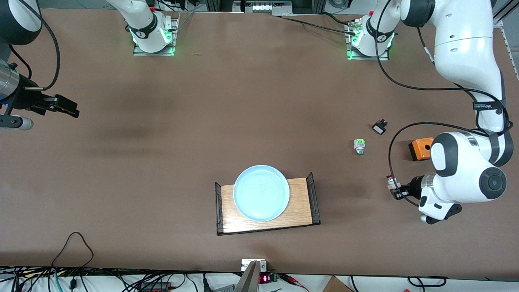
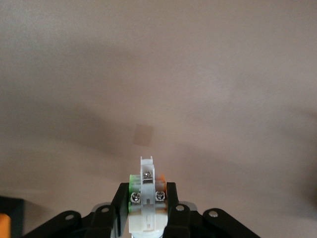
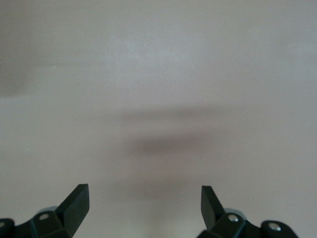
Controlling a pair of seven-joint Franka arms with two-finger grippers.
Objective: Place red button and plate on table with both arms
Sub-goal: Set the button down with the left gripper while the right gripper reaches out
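My left gripper (image 1: 395, 189) is shut on the red button (image 1: 391, 182), low over the brown table (image 1: 162, 162) at the left arm's end. In the left wrist view the button's white body (image 2: 147, 191), with green and orange side parts, sits clamped between the black fingers (image 2: 171, 201). It does not touch the table. The light-blue plate (image 1: 261, 192) lies on the light-wood tray (image 1: 302, 207) near the front camera. My right gripper (image 1: 72, 110) is open and empty over bare table at the right arm's end, and it also shows in the right wrist view (image 3: 144, 196).
A green-capped switch (image 1: 359, 146), a small black part (image 1: 380, 127) and an orange box (image 1: 420, 149) lie on the table near the left arm, farther from the front camera than the held button. Cables run along the table's near edge.
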